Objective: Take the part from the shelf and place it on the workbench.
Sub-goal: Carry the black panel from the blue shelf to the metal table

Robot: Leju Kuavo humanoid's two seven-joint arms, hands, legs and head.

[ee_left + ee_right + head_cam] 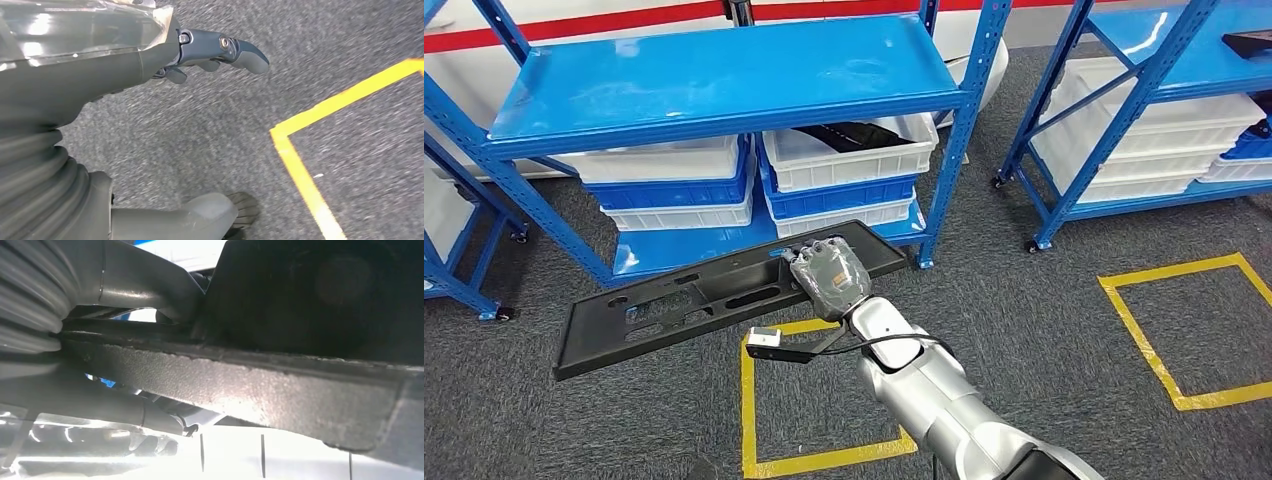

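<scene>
The part (pixel 724 297) is a long, flat black panel with slots and cut-outs along its length. It is off the shelf (pixel 724 80) and carried in the air above the grey carpet, in front of the lower tier with its white and blue bins (pixel 849 160). The workbench is not in sight.

The right hand (pixel 827 277) holds the part near one end, fingers over the top face by the far edge. In the right wrist view the panel edge (pixel 240 390) crosses the frame with the thumb (pixel 100 412) beneath it, so the grip appears to be a clamp across the thickness; blur and glare leave the exact finger contact unclear.

The left hand (pixel 150 65) hangs over the carpet beside a yellow tape line (pixel 310 175). Its fingers are slightly curled and apart, and it holds nothing.

Handling judgement:
- Stiff: the panel stays straight along its unsupported length, with no visible sag.
- Probably light moulded plastic, since one hand carries it.
- The hold is off-centre. Most of the length overhangs toward the robot's left, so the free end will tend to droop or swing in a turn.
- The matte surface should resist slipping.
- A hold nearer mid-length, or the left hand under the free end, would steady it before set-down
</scene>
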